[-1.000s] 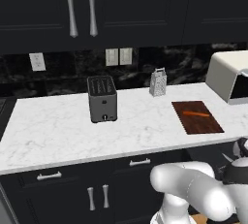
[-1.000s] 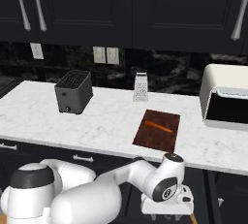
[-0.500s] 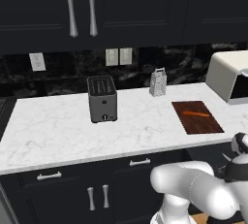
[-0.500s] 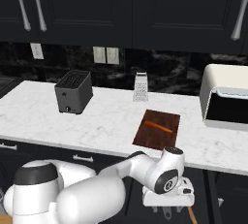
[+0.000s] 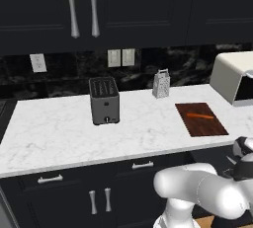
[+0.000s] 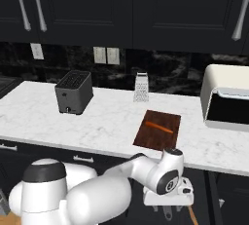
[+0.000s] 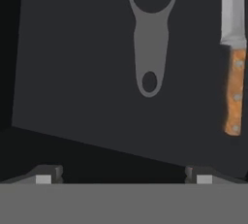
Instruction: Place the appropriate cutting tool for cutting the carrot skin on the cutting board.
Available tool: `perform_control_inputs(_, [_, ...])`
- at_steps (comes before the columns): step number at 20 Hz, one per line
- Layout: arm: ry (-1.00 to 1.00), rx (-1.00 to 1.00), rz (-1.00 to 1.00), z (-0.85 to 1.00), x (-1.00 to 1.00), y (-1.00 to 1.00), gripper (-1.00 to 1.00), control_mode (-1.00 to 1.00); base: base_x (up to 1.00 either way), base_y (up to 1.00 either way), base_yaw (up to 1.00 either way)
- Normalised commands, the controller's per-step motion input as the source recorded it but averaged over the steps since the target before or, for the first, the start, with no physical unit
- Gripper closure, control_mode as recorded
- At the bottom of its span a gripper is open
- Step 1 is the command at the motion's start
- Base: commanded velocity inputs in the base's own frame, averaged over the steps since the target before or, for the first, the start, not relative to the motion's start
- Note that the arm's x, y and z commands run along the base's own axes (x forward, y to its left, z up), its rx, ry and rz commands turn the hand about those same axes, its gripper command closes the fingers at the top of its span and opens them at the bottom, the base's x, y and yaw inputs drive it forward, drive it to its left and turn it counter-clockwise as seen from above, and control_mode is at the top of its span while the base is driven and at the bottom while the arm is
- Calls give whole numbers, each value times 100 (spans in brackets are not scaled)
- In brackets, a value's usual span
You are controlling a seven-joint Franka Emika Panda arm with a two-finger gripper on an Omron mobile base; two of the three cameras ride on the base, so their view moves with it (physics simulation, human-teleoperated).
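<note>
1. From where I stand, the gripper [image 7: 123,177] has its two dark finger tips spread wide with nothing between them, looking down at a flat dark surface that I take to be the inside of an open drawer below the counter
2. The peeler [image 7: 151,34] lies straight ahead of the gap between the tips, handle end nearest the hand, its long axis running away from the gripper; the tips sit either side of that line, so a plain advance should bring them astride the handle
3. A knife [image 7: 234,58] lies off to the right in the hand view, parallel to the peeler and well apart from it
4. The peeler looks like smooth grey metal or plastic, a slim handle with an oval hanging hole that widens into a forked Y head; the knife has a pale blade and an orange-brown wooden handle with rivets
5. Up on the white marble counter [image 5: 64,133], the cutting board [image 6: 151,139] is a flat dark reddish-brown rectangle with the thin orange carrot [image 6: 159,127] lying across it
6. The board sits between a ridged metal grater [image 6: 141,87] and a pale boxy appliance [image 6: 226,97]; a dark toaster [image 6: 74,91] stands well apart to the left
</note>
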Motion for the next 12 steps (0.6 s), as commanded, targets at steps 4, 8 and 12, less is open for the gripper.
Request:
perform_control_inputs(4, [0, 0, 0, -19, 5, 0, -100, -100, 0, 0, 0])
perform_control_inputs(8, [0, 0, 0, -17, 5, 0, -100, -100, 0, 0, 0])
perform_control_inputs(12, [0, 0, 0, -11, 11, 0, -100, -100, 0, 0, 0])
